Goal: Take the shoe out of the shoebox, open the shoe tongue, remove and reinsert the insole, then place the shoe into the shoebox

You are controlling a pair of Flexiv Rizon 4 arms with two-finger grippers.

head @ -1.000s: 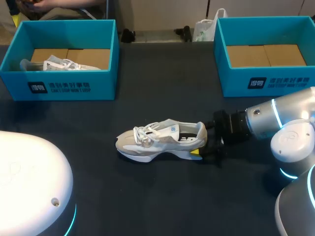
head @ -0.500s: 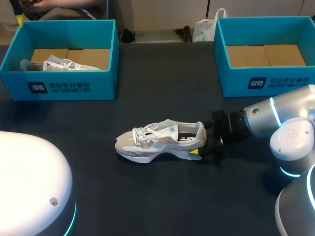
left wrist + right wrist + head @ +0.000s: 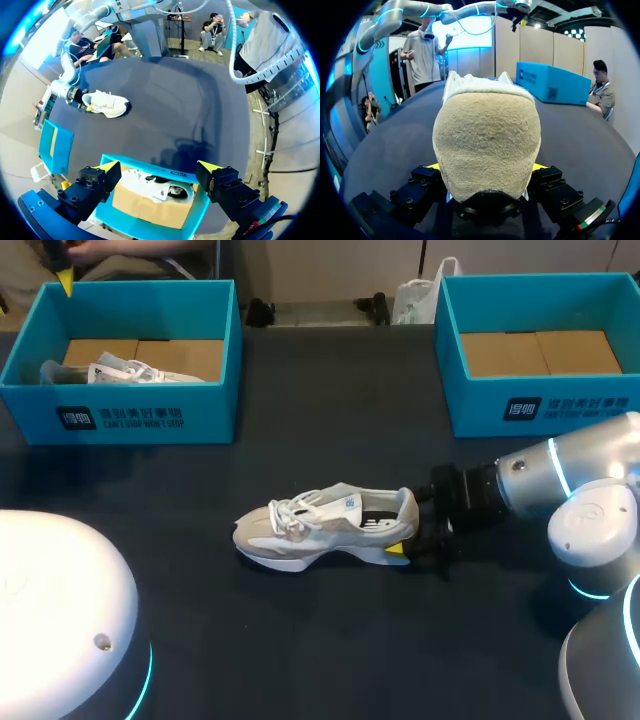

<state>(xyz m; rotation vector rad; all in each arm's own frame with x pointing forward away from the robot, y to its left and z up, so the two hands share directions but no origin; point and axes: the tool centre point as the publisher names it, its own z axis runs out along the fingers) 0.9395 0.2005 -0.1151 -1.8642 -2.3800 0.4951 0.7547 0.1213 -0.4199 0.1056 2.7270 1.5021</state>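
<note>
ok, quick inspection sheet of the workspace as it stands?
Surface: dark table.
Job's things: shoe stands on its sole mid-table, toe toward my left arm's side; left shoebox holds a second shoe; right shoebox shows only its cardboard floor.
Clutter: nothing seen.
Grippers: right gripper shut on the shoe's heel; left gripper open, above the left shoebox.
Cables: nothing seen on the table.
Surroundings: nothing seen reaching over the table.
</note>
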